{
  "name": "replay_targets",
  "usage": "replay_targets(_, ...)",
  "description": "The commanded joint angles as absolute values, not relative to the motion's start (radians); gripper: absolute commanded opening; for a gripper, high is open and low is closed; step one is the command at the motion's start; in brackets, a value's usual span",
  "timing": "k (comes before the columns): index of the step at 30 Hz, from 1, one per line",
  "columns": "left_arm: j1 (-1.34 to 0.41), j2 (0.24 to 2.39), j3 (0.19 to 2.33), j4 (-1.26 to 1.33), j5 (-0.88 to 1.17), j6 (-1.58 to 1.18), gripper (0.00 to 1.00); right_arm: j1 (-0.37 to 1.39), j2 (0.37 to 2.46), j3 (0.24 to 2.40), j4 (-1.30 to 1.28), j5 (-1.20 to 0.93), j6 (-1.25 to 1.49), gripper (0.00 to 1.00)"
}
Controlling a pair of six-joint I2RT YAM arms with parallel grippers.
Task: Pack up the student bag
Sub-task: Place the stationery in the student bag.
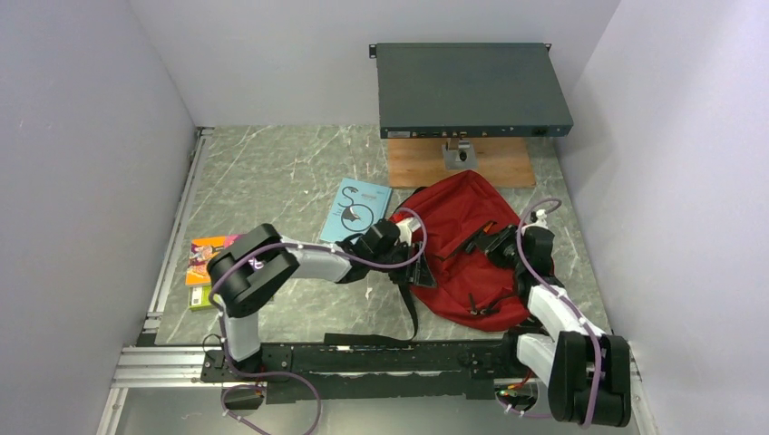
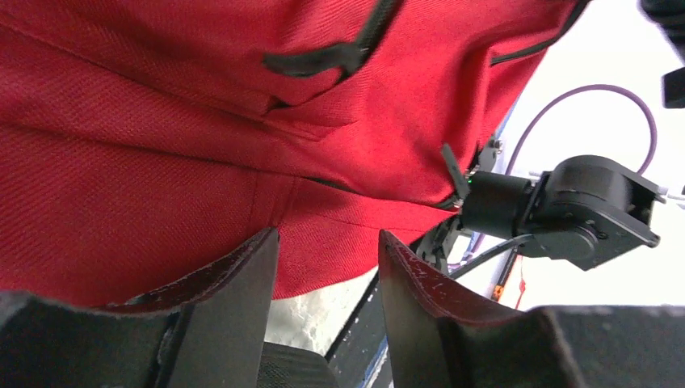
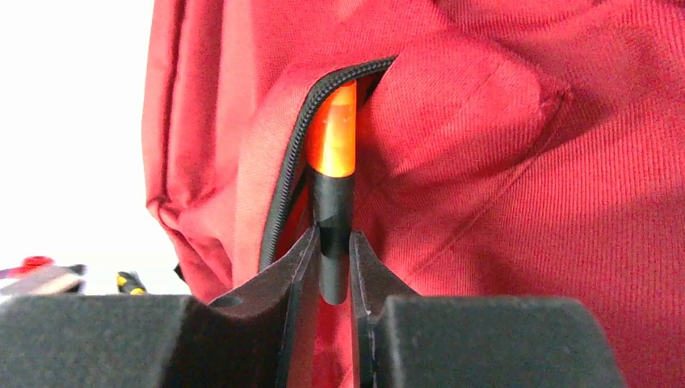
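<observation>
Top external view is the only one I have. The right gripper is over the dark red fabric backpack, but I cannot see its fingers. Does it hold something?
Observer: Yes. The right wrist view shows the right gripper shut on a slim black and orange pen.
Operator: Where does that pen point?
Observer: Its orange end is at the mouth of the open black zipper slit in the dark red fabric backpack.
Operator: And the left gripper?
Observer: In the left wrist view the left gripper has its jaws apart, close to the red fabric. I see nothing pinched between them.
</observation>
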State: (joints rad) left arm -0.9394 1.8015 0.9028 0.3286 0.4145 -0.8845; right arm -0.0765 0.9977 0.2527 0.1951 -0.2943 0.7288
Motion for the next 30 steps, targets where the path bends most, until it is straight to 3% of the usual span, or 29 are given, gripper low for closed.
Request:
replay_targets(1, -0.969, 1.872, 0.954, 0.437, 0.450, -0.948, 0.52, -0.128, 1.072, 0.272, 0.410, -0.422, 0.814, 0.00)
replay_targets(12, -0.988, 1.949, 0.940, 0.462, 0.427, -1.030, 0.49, -0.146, 1.336, 0.262, 0.886, -0.604, 1.204, 0.00)
replay_targets(18, -1.006, 1.962, 0.968, 0.435, 0.424, -1.016, 0.49, -0.136, 1.338, 0.270, 0.905, -0.555, 1.260, 0.00)
replay_targets(24, -1.009, 1.922, 0.961, 0.432, 0.417, -0.992, 0.51, -0.117, 1.408, 0.385, 0.675, -0.547, 1.133, 0.00)
replay_targets(26, -1.008, 1.881, 0.945, 0.428, 0.416, -0.971, 0.56, -0.115, 1.405, 0.448, 0.489, -0.534, 1.028, 0.00)
replay_targets(30, -1.007, 1.753, 0.914, 0.360, 0.386, -0.898, 0.67, -0.115, 1.347, 0.520, 0.153, -0.449, 0.809, 0.17)
